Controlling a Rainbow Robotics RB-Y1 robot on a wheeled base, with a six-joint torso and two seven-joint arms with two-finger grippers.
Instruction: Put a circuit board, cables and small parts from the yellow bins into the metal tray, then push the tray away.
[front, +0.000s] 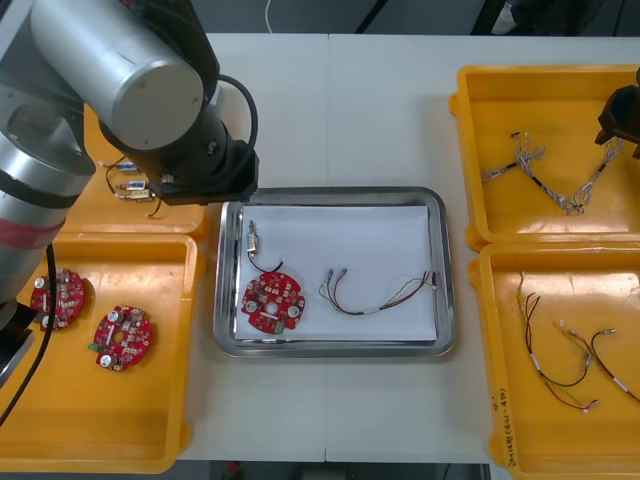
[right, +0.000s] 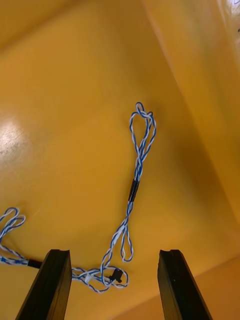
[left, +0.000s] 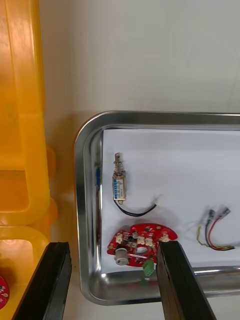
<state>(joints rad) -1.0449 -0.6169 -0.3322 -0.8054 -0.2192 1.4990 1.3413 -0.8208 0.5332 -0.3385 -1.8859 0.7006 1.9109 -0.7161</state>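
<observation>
Round red circuit board (front: 272, 302) lies in white-lined tray (front: 330, 193).

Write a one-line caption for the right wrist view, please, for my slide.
Open jaws of the right arm hover over a twisted blue and white cable lying in a yellow bin.

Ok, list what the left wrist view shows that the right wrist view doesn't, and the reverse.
Left wrist, not right: the metal tray holding a circuit board, a small metal part and a red and yellow cable. Right wrist, not left: twisted blue and white cables. Both: yellow bins and an open gripper, left gripper over the tray, right gripper over the cables.
</observation>
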